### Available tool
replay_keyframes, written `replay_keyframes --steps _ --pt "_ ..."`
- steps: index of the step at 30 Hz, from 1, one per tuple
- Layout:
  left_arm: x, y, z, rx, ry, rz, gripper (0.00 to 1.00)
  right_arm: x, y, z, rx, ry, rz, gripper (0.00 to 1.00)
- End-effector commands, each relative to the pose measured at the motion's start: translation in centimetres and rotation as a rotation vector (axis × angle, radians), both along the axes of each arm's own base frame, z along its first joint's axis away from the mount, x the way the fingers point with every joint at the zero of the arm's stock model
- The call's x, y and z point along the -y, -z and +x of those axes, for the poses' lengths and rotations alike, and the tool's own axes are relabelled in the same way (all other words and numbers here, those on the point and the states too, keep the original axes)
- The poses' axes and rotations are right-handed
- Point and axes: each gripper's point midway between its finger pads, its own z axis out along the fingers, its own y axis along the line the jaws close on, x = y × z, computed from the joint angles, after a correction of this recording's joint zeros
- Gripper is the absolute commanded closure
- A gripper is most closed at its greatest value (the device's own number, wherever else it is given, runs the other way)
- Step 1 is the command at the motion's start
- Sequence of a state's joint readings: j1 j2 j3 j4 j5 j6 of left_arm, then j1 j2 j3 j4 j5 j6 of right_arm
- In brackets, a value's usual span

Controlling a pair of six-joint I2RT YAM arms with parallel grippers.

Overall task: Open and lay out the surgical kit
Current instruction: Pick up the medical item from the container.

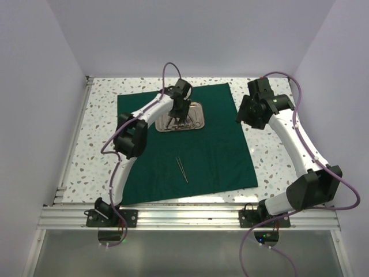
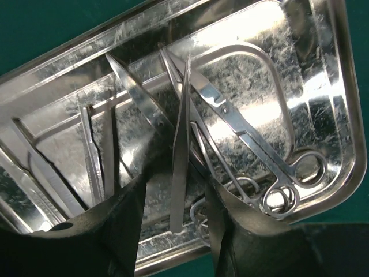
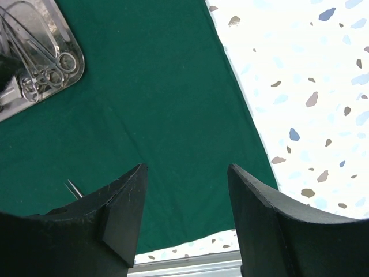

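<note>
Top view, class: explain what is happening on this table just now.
The left tool is down in the steel tray, its open fingers straddling a pair of tweezers among the scissors. Another pair of tweezers already lies on the green cloth. The right tool hangs open over the cloth's right side, holding nothing.

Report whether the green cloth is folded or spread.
Spread. The green cloth lies flat as one open sheet on the table, with the steel tray resting on it.
</note>
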State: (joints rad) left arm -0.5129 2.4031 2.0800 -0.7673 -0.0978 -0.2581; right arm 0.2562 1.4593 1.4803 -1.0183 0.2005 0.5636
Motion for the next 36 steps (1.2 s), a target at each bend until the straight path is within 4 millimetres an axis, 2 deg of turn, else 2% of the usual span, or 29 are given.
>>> replay_keyframes --steps 1,6,9,13,16,18,19,22,23,24,25,27,29,30,31,32,33,34,36 --pt "0.8 -0.6 1.6 0.048 0.016 -0.006 0.52 0.7 -0.2 -0.4 0.002 0.001 -0.038 0.38" --pt "0.7 0.5 1.4 0.026 0.012 0.006 0.57 1.0 -0.4 -0.4 0.004 0.006 -0.044 0.38" --pt "0.5 1.2 0.9 0.002 0.023 0.015 0.71 1.2 -0.3 -0.2 0.005 0.014 -0.049 0.38" --pt "0.0 1.3 0.3 -0.019 0.021 0.021 1.0 1.3 -0.2 -0.1 0.005 0.016 -0.048 0.38" --pt "-0.1 -0.4 0.5 -0.002 0.007 0.009 1.0 1.0 -0.2 0.1 0.005 0.014 -0.035 0.38" --pt "-0.3 -3.1 1.0 0.036 -0.011 -0.019 1.0 1.0 -0.1 0.3 -0.002 0.014 -0.037 0.38" --pt "-0.3 -5.4 1.2 0.065 -0.028 -0.052 1.0 0.9 -0.5 0.4 0.007 0.014 -0.037 0.38" --pt "-0.7 -8.1 0.9 0.09 -0.074 -0.102 1.0 1.2 -1.4 0.6 0.016 0.022 -0.048 0.38" --pt "-0.8 -10.1 0.6 0.115 -0.083 -0.132 1.0 1.2 -1.6 0.5 0.02 0.025 -0.048 0.38" --pt "-0.7 -10.6 0.2 0.112 -0.102 -0.151 1.0 1.4 -2.2 0.4 0.028 0.034 -0.049 0.38" --pt "-0.8 -11.4 -0.9 0.104 -0.108 -0.174 1.0 1.6 -2.4 0.2 0.033 0.041 -0.054 0.38" --pt "-0.7 -11.6 -2.5 0.074 -0.142 -0.217 1.0 1.8 -3.2 -0.4 0.045 0.058 -0.05 0.38" --pt "-0.8 -11.3 -5.3 0.042 -0.152 -0.24 1.0 1.8 -3.6 -1.1 0.05 0.068 -0.037 0.38" --pt "-1.3 -10.8 -7.3 0.016 -0.184 -0.247 1.0 1.8 -3.8 -2.1 0.052 0.074 -0.016 0.38" --pt "-1.5 -10.3 -8.4 0.003 -0.2 -0.239 1.0 1.8 -4.0 -2.7 0.058 0.076 -0.005 0.38" --pt "-1.2 -9.9 -9.9 -0.015 -0.198 -0.238 1.0 1.7 -4.1 -3.3 0.061 0.074 0.008 0.38" --pt "-1.2 -9.4 -11.2 -0.034 -0.203 -0.234 1.0 1.7 -3.4 -4.0 0.051 0.077 0.017 0.39" --pt "-1.6 -8.4 -13.3 -0.064 -0.223 -0.233 1.0 1.6 -4.2 -5.0 0.087 0.072 0.044 0.38" --pt "-1.1 -7.3 -16.0 -0.095 -0.239 -0.227 1.0 1.7 -3.5 -6.1 0.086 0.066 0.053 0.38"
